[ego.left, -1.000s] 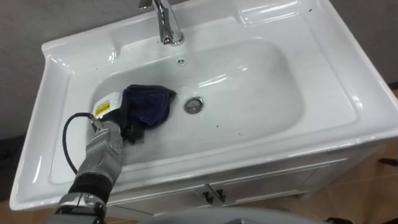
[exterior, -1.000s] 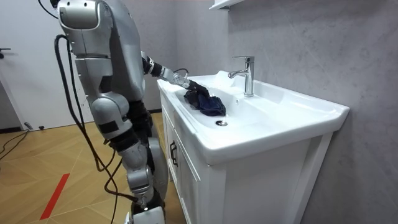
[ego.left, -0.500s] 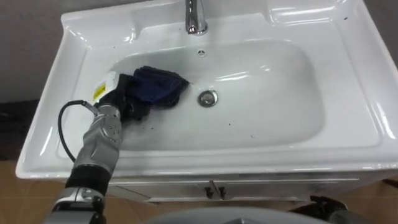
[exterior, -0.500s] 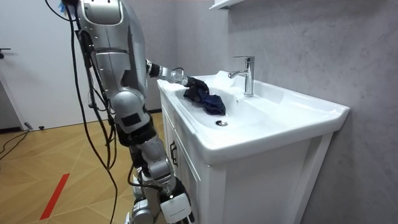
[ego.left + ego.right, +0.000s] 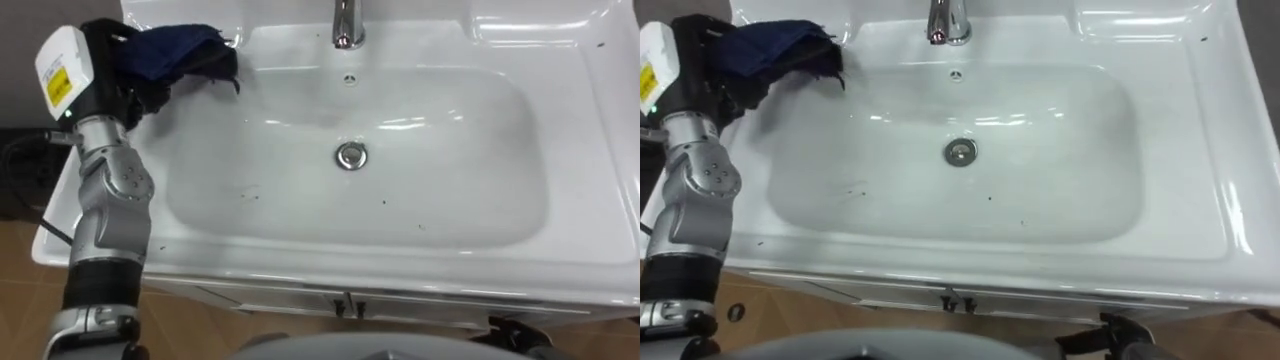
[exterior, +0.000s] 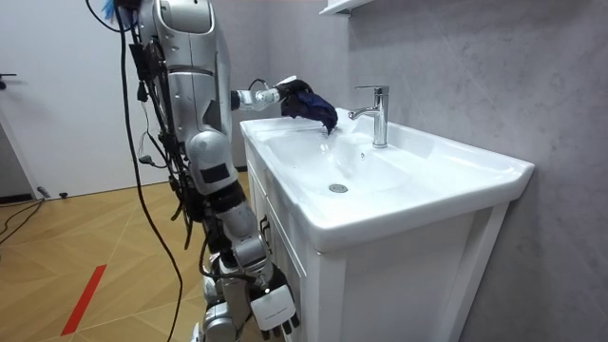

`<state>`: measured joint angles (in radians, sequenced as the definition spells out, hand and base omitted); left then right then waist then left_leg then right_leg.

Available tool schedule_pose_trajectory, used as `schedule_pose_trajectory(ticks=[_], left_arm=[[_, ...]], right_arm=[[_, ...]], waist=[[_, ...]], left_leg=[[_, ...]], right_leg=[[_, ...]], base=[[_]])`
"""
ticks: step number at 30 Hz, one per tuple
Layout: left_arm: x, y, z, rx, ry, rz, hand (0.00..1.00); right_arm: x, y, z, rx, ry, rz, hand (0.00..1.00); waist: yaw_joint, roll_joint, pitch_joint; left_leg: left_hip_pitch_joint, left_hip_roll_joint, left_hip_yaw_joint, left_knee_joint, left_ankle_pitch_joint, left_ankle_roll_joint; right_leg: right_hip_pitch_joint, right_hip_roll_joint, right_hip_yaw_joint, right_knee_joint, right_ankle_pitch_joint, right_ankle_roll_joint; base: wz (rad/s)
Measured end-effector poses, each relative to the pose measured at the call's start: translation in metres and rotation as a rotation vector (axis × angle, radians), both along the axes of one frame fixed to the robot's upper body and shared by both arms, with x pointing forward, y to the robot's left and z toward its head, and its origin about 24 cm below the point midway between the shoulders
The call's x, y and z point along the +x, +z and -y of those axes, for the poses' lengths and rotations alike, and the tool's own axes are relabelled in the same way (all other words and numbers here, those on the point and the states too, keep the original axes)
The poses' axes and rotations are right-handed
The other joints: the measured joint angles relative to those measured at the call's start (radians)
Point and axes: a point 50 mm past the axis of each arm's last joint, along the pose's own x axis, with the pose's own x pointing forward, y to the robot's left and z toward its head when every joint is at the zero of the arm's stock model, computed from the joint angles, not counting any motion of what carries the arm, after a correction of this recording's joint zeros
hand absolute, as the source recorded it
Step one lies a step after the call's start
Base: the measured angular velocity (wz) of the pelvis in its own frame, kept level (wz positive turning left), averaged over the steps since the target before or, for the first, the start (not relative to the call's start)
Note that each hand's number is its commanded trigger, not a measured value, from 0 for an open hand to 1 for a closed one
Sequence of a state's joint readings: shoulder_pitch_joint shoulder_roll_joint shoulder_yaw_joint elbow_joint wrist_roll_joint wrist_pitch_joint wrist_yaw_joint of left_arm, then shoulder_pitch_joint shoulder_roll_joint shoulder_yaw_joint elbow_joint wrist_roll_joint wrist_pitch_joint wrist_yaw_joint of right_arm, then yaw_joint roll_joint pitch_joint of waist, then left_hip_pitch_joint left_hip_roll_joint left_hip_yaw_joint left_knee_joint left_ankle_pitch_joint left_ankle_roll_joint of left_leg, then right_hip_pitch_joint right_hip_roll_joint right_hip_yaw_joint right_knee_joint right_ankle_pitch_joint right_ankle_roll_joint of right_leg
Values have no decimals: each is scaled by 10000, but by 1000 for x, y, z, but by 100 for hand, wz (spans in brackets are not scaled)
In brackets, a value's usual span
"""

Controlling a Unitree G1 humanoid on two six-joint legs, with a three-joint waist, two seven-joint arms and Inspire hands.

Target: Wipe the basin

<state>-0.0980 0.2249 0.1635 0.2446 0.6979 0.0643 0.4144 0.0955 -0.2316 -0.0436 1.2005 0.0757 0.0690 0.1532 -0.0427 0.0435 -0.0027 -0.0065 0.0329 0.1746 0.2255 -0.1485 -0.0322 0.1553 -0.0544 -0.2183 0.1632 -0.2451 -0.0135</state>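
A dark blue cloth (image 5: 178, 50) hangs bunched in the air over the basin's rear left corner. My left hand (image 5: 103, 62) is raised there and shut on it, with the cloth draped over the fingers. In the room view the same hand (image 6: 273, 94) holds the cloth (image 6: 311, 103) above the rim, level with the tap. The white basin (image 5: 590, 210) has nothing in its bowl, and its metal drain (image 5: 350, 155) sits mid-bowl. Small dark specks dot the bowl floor. My right hand (image 6: 274, 311) hangs low beside the cabinet.
A chrome tap (image 5: 345, 25) stands at the back centre of the basin. The white cabinet (image 6: 380, 285) below has doors with dark handles (image 5: 348, 305). I stand at the basin's front on a wooden floor (image 6: 85, 247), with a grey wall (image 6: 494, 76) behind the basin.
My left hand has lifted the cloth out of the bowl, up and back to the rear left corner. I have straightened up, and the eye view has shifted.
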Motion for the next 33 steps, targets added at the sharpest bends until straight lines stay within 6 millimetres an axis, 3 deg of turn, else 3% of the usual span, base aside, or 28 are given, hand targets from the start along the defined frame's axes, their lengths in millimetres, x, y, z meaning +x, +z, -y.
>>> schedule_pose_trajectory(ticks=[7, 17, 26, 29, 30, 31, 32, 33], left_arm=[[-11, 2, -2, 214, 151, 456, 100], [-17, 4, -8, 291, 521, 682, 100], [-40, -25, -16, 198, 836, -779, 100], [-43, -28, -17, 112, 901, -1032, 100], [-43, -30, -17, 18, 911, -1113, 87], [-43, -31, -18, -109, 916, -1214, 51], [-43, -32, -18, -149, 889, -1330, 0], [-44, -33, -18, -159, 879, -1360, 0]], right_arm=[[-10, -1, -1, 311, -348, -107, 0], [-12, -2, -2, 336, -280, -195, 0], [-14, -2, -3, 450, -535, -237, 0], [-14, -2, -2, 436, -555, -249, 0], [-14, -2, -2, 411, -559, -260, 0], [-14, -2, -1, 377, -511, -282, 0], [-13, -1, 0, 337, -470, -288, 0], [-13, -1, 0, 313, -461, -285, 0]], waist=[[248, -127, -76], [305, -178, -55], [411, -234, -19], [481, -214, 31], [488, -189, 33], [472, -157, 36], [462, -124, 27], [455, -108, 28]], left_leg=[[5, -114, -406, -20, 3, 2], [-1, -168, -674, 3, 5, 5], [6, -193, -711, 4, 4, 5], [-40, -193, -710, 77, -7, 20], [-59, -203, -710, 102, -15, 33], [-62, -221, -715, 110, -21, 42], [-61, -243, -716, 111, -27, 53], [-60, -254, -716, 114, -32, 61]], right_leg=[[136, -24, -137, -122, -17, 31], [206, -35, -307, -127, -25, 45], [222, -42, -313, -132, -28, 50], [219, -56, -344, -139, -37, 65], [213, -68, -352, -139, -51, 87], [195, -86, -352, -144, -69, 109], [194, -108, -353, -144, -81, 127], [194, -118, -353, -141, -87, 137]], base=[[8], [4], [0], [0], [3], [0], [0], [0]])
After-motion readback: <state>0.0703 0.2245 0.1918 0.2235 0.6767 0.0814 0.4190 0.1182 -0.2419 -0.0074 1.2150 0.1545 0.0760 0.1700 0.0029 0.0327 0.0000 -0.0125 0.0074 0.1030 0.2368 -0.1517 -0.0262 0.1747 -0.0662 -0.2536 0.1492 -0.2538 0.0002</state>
